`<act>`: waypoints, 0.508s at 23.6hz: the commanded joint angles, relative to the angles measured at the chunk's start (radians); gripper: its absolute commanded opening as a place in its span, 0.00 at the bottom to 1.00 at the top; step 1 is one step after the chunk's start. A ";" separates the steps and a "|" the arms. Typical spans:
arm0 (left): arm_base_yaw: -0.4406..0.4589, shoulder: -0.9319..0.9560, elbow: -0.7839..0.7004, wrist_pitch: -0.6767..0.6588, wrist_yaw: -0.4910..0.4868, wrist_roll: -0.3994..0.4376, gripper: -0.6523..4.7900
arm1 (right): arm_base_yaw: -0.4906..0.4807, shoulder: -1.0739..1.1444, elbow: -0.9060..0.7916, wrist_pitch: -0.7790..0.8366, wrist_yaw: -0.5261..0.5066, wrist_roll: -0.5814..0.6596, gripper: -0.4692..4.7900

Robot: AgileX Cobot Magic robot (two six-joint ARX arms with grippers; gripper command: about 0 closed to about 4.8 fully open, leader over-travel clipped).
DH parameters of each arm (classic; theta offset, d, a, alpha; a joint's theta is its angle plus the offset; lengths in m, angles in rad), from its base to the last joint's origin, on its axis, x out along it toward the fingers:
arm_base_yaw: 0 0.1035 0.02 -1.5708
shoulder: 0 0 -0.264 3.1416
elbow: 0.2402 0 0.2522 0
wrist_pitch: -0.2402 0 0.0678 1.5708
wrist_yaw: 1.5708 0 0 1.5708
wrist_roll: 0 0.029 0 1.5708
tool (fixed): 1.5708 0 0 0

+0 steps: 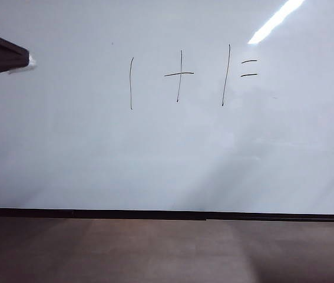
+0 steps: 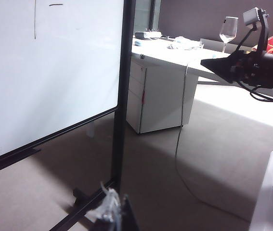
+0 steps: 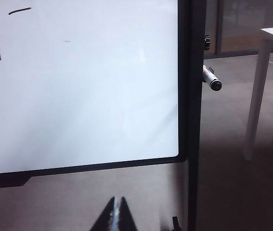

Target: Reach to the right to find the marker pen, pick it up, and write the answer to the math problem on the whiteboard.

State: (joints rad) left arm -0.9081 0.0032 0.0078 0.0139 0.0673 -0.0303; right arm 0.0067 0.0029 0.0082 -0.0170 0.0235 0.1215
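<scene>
The whiteboard [image 1: 155,159] fills the exterior view. The math problem [image 1: 184,76] stands on it in thin black strokes, and the board to the right of the equals dashes is bare, with no answer in view. The marker pen [image 3: 210,79] sticks out from the board's black side post, its light barrel ending in a dark tip. My right gripper [image 3: 116,211] is shut and empty, low in front of the board's lower corner, well short of the pen. It also shows as a black wedge [image 2: 208,62]. My left gripper [image 1: 30,61] [image 2: 113,211] has white-wrapped tips and looks shut and empty.
The board's black post [image 2: 124,96] and foot bar stand on the floor. Behind them are a white desk with a drawer cabinet [image 2: 160,96], a wine glass [image 2: 228,29] and a cable [image 2: 178,154] trailing on the floor. A white table leg [image 3: 255,96] stands past the pen.
</scene>
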 commanded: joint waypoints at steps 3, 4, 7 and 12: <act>0.000 0.001 0.001 0.005 -0.003 0.004 0.11 | 0.002 -0.001 -0.002 0.019 0.000 0.001 0.09; 0.000 0.001 0.002 0.009 0.000 0.004 0.11 | 0.002 -0.001 -0.002 0.018 0.000 0.001 0.09; 0.000 0.016 0.043 -0.003 0.005 0.004 0.11 | 0.001 -0.001 -0.002 0.020 0.000 0.001 0.09; -0.001 0.368 0.375 -0.019 0.140 0.004 0.11 | 0.002 -0.001 -0.002 0.028 0.001 0.001 0.09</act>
State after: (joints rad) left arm -0.9081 0.2901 0.3260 -0.0204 0.1692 -0.0303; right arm 0.0067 0.0029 0.0082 -0.0128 0.0235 0.1215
